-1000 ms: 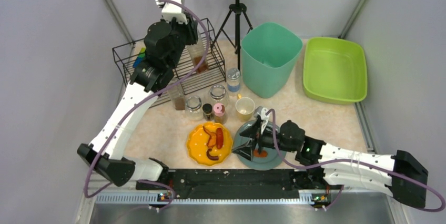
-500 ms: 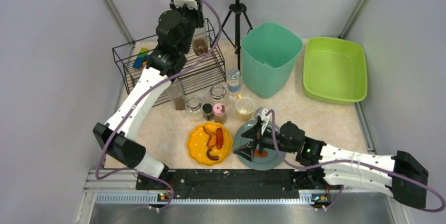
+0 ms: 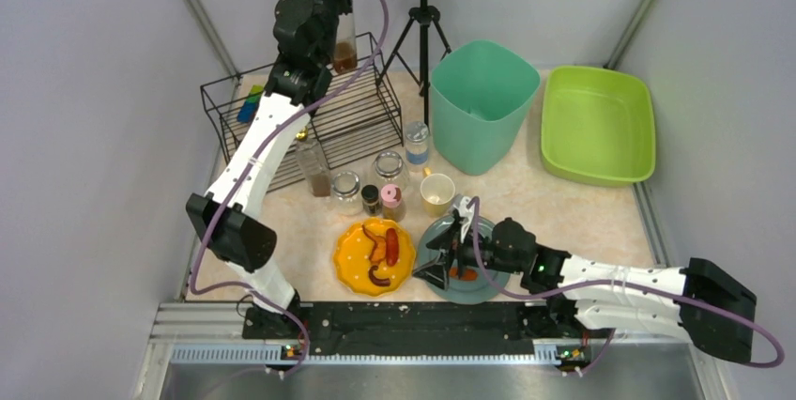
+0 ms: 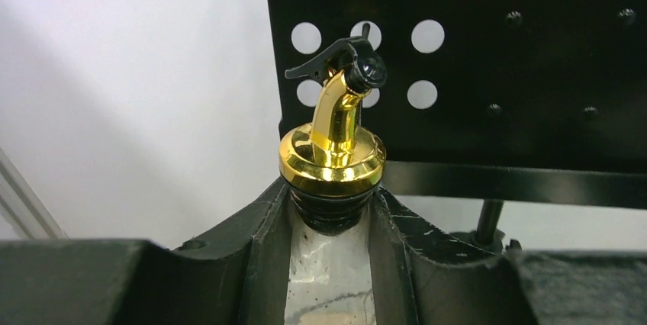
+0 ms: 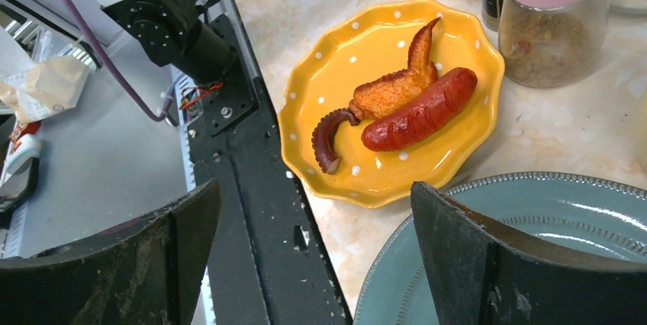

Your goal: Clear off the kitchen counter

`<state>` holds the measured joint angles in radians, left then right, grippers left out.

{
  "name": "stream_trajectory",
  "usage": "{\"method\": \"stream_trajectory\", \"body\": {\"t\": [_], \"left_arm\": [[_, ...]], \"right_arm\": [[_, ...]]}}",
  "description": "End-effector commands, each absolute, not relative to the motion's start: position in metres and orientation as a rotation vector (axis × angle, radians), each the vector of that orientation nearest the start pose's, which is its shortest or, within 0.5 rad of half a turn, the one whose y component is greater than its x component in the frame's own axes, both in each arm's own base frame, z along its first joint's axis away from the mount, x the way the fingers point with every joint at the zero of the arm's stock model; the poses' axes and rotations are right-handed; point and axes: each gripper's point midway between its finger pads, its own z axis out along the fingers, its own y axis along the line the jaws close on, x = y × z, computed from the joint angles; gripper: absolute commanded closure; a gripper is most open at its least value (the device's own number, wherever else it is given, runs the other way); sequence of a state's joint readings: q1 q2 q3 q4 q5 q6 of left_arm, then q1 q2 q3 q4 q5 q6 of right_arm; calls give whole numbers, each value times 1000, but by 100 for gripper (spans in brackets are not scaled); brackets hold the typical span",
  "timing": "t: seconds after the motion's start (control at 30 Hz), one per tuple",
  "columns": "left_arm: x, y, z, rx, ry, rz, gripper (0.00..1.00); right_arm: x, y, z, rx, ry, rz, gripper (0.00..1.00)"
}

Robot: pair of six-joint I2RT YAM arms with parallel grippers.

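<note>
From above, the left gripper held a bottle over the wire rack and the right gripper hung over a grey-green plate on the kitchen counter; the left wrist showed fingers clamped on the bottle's gold-spouted neck, the right wrist fingers spread wide, empty, near a yellow plate.

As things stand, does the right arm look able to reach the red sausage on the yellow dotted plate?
Likely yes: the right arm has its jaws open over the neighbouring grey-green plate, and nothing stands between them and the red sausage on the yellow dotted plate.
</note>
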<state>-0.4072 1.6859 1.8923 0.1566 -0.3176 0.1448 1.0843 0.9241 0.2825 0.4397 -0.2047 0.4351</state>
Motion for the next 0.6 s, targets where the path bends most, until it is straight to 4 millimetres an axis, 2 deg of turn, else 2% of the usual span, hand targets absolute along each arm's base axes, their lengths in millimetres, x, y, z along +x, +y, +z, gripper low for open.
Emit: {"method": "stream_trajectory", "body": {"t": [0.0,0.23,0.57], "left_arm": [[481,-139,608,20,963,-85,100],[508,-133,599,3,958,-108,100],[535,-126,578,10,972,-133,100]], "right_arm": [[99,318,146,-770,1748,1304,7],[98,326,141,-765,1773,1336,7],[102,331,138,-763,1779,1331,7]]}}
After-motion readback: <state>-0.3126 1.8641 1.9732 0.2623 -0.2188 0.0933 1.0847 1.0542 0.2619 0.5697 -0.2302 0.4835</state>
